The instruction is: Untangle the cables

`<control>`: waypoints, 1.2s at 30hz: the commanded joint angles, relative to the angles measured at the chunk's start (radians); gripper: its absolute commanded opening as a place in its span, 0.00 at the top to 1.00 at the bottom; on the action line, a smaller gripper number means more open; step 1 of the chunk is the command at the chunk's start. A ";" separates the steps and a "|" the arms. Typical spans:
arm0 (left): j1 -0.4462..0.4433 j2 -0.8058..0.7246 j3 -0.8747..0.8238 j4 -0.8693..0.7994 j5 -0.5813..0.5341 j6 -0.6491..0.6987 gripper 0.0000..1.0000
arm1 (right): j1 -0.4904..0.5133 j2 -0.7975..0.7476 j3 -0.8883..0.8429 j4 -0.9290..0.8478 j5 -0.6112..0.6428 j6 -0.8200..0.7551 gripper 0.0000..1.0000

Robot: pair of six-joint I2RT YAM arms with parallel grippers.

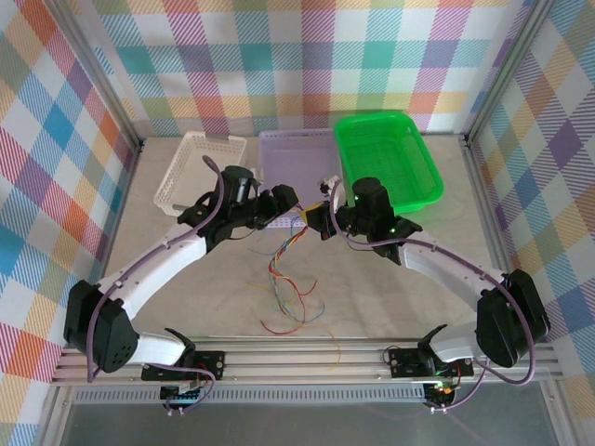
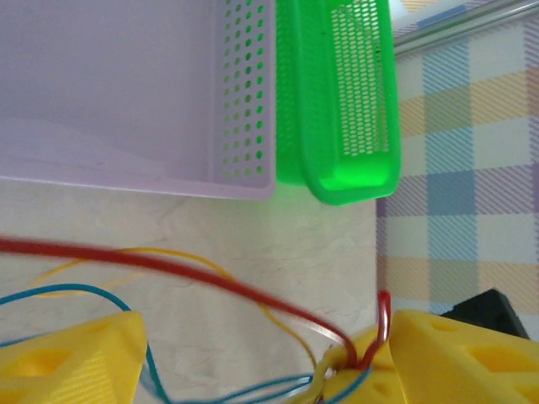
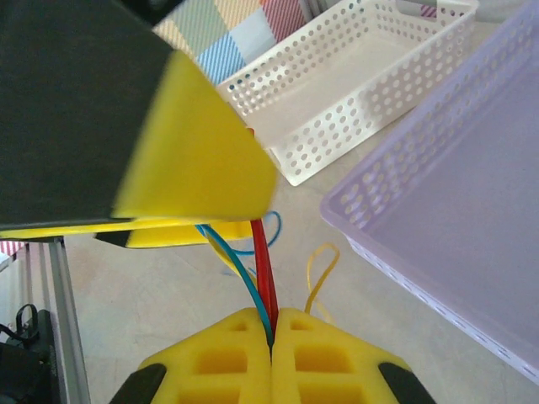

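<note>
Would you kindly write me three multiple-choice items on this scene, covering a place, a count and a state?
1. Which basket stands between the other two? A lilac B white C green
2. How many baskets are there? A two B three C four
3. The right gripper is: A open B shut on a basket C shut on the cables
Key: 1 A, the lilac basket has the white basket and green basket beside it; 2 B, those three; 3 C, closed on red and blue ones.

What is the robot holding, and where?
The right end effector pinches the red cable and blue cable in its shut jaws, near the bundle's far end.
</note>
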 commanded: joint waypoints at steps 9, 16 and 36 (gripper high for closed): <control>-0.045 -0.125 0.051 -0.220 -0.268 -0.162 0.13 | 0.013 0.020 0.016 0.045 0.048 0.003 1.00; -0.122 -0.077 0.068 -0.199 -0.347 -0.339 0.12 | 0.037 0.032 0.016 0.075 0.080 0.000 1.00; -0.156 0.046 0.083 -0.118 -0.419 -0.470 0.25 | 0.102 0.053 -0.004 0.160 0.076 -0.019 1.00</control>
